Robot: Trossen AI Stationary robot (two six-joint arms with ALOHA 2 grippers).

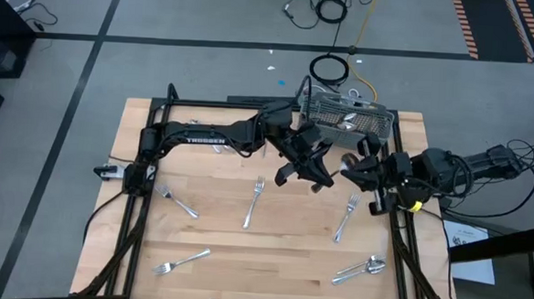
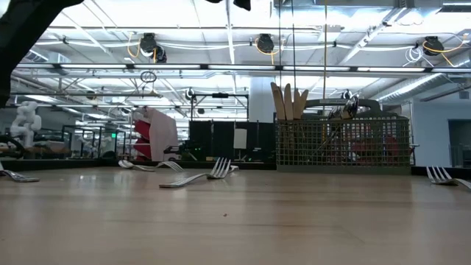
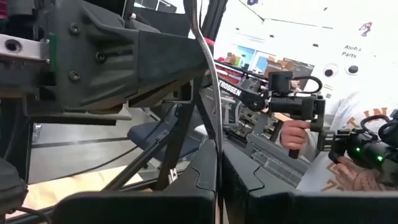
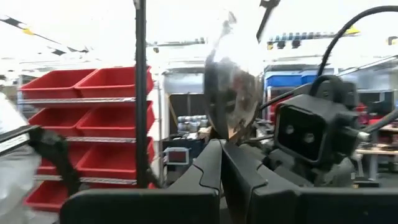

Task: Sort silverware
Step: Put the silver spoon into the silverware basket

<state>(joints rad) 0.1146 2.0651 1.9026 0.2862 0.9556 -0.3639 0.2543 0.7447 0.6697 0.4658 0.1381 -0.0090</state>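
Both grippers meet above the table's middle, near the grey mesh caddy (image 1: pixel 346 117). My right gripper (image 4: pixel 221 163) is shut on a silver spoon whose bowl (image 4: pixel 231 93) stands up beyond the fingers. My left gripper (image 3: pixel 219 183) is shut on a slim silver handle (image 3: pixel 214 106). That handle runs up past the right gripper's dark fingers (image 3: pixel 168 59); whether it belongs to the same spoon, I cannot tell. Loose silverware lies flat on the wooden table: forks (image 1: pixel 253 202) (image 1: pixel 180 203) (image 1: pixel 346 218) (image 1: pixel 181 259) and a spoon (image 1: pixel 363 266). My left gripper pinches the slim silver handle (image 3: pixel 217 155) between its two fingers, which lie across it. The handle stands lifted clear of the table. My right gripper pinches the spoon at its neck (image 4: pixel 225 138), just under the bowl. The spoon is held clear of the table, bowl beyond the fingertips.
The caddy (image 2: pixel 342 143) at the far edge holds wooden utensils (image 2: pixel 287 99) and other pieces. Forks show on the tabletop (image 2: pixel 213 171) (image 2: pixel 440 174). Beyond the table a person in a white shirt holds a hand grip (image 3: pixel 292 134). Red bins (image 4: pixel 81 118) stand behind.
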